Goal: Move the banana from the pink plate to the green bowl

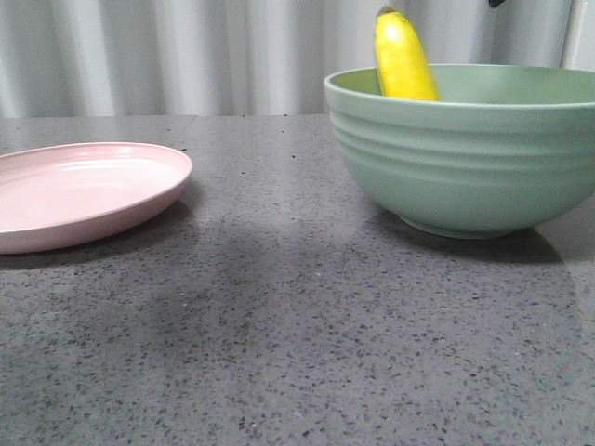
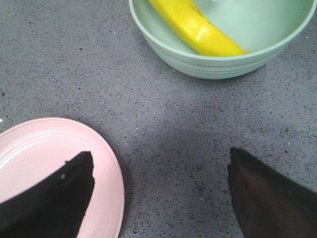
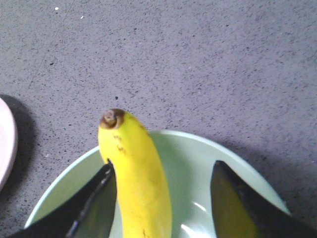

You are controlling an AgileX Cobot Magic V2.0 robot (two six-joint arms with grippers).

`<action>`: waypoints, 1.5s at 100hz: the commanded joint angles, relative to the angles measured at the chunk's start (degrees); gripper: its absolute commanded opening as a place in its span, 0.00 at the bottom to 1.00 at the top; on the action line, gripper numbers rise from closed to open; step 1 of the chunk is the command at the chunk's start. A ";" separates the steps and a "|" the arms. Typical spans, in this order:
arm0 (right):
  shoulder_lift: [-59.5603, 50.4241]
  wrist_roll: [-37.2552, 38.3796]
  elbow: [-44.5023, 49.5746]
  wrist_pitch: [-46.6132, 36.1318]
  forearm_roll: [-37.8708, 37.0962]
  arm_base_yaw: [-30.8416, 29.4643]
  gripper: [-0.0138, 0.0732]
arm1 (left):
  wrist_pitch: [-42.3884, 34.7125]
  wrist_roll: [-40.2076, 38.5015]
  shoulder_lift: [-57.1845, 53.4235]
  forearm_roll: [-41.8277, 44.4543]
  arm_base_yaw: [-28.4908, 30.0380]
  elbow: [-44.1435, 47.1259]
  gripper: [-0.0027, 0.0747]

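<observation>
The banana [image 1: 404, 60] stands slanted in the green bowl [image 1: 465, 158] at the right, its brown-tipped end poking above the far rim. It also shows in the left wrist view [image 2: 198, 27] and the right wrist view [image 3: 136, 173]. The pink plate [image 1: 84, 190] lies bare at the left. My right gripper [image 3: 164, 165] is open over the bowl [image 3: 190, 163]; the banana lies against one finger with a wide gap to the other. My left gripper [image 2: 161, 163] is open and empty above the table between the plate [image 2: 44, 148] and the bowl [image 2: 208, 64].
The grey speckled table [image 1: 279, 325] spreads between plate and bowl and in front of them. A pale curtain [image 1: 186, 56] hangs behind. The plate's edge [image 3: 5, 144] shows in the right wrist view.
</observation>
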 commanded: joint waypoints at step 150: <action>-73.77 -0.28 47.15 -13.62 -7.25 -0.23 0.07 | -19.67 -4.21 -65.67 -0.94 -0.37 40.88 0.01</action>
